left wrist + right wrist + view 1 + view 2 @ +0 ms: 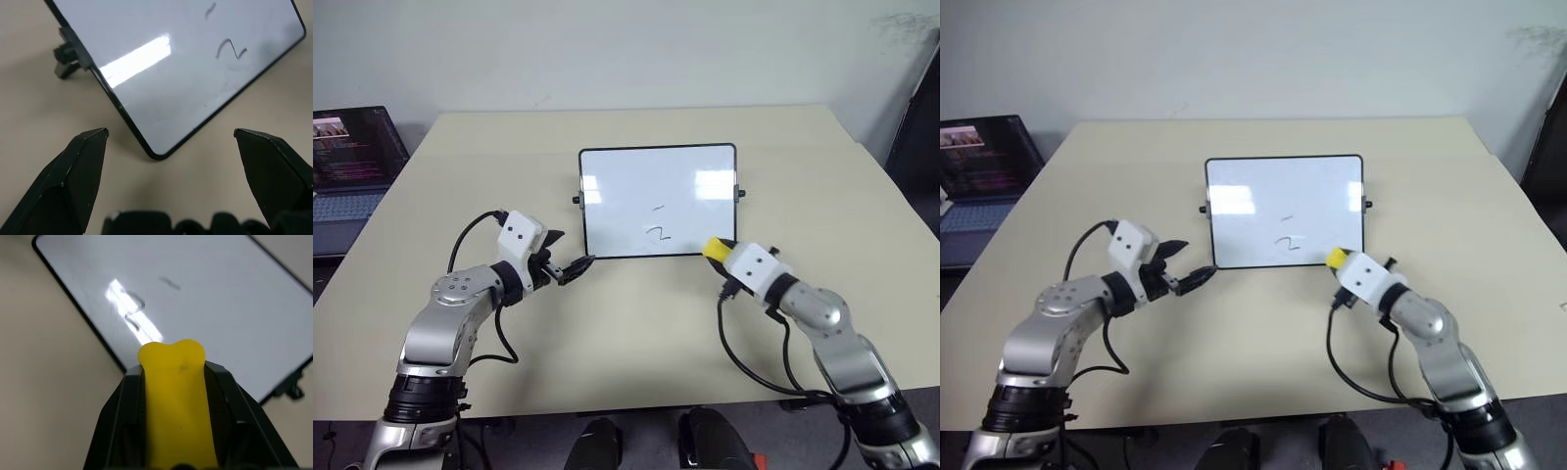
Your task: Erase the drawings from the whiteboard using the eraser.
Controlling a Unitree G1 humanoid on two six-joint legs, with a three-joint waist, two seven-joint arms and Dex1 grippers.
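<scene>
The whiteboard (617,211) stands tilted back at the middle of the beige table. The drawings (658,232) on its lower middle are a short dash above a larger curl, which also appear close up as the drawings (231,49) in the left wrist view. My right gripper (719,253) is shut on the yellow eraser (714,248), whose tip sits at the board's lower right corner, right of the curl. Facing the board's lower left corner, my left gripper (570,257) is open, empty and a short way off.
A laptop (347,157) with a lit screen sits off the table's far left. Black cables loop from both wrists over the table (636,323) near its front edge. Small black knobs (740,194) stick out at the board's sides.
</scene>
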